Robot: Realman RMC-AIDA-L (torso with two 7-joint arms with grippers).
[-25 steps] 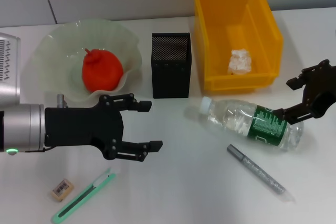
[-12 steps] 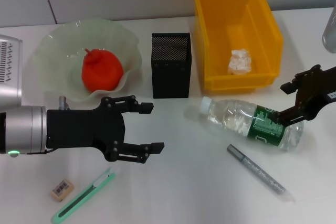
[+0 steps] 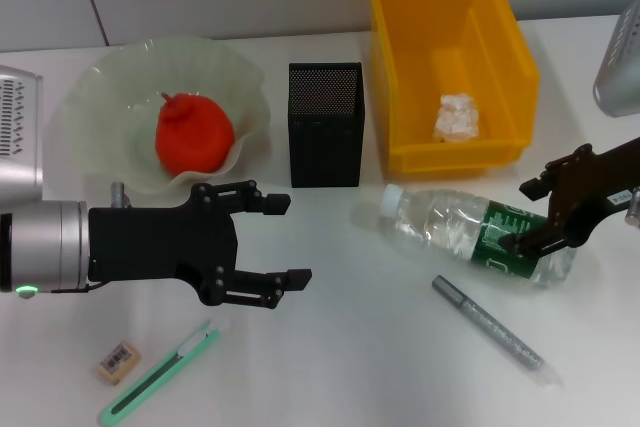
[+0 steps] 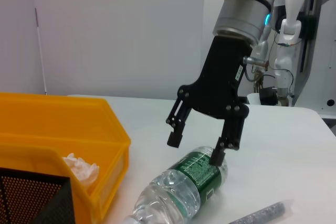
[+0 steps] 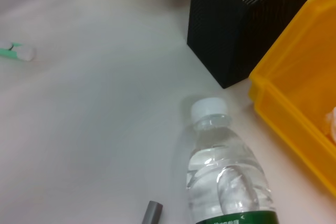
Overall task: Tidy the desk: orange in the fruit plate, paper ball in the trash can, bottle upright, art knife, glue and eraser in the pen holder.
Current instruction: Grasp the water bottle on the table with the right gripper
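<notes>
- Here, at the left, the orange (image 3: 194, 134) sits in the fruit plate (image 3: 100, 97).
- Below, the left gripper (image 3: 282, 240) hovers with fingers spread, above the eraser (image 3: 118, 361) and art knife (image 3: 160, 372).
- Centre: pen holder (image 3: 325, 124).
- The paper ball (image 3: 458, 116) lies in the yellow bin (image 3: 500, 47).
- The bottle (image 3: 475, 235) lies flat; the right gripper (image 3: 524, 215) is above its label, fingers spread.

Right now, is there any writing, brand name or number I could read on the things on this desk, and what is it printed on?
No text can be quoted.
Bottle: white print on its green label, too small to read.
Eraser: dark barcode-like marks, unreadable.
Grey pen, art knife, yellow bin, black mesh holder: no writing visible.
</notes>
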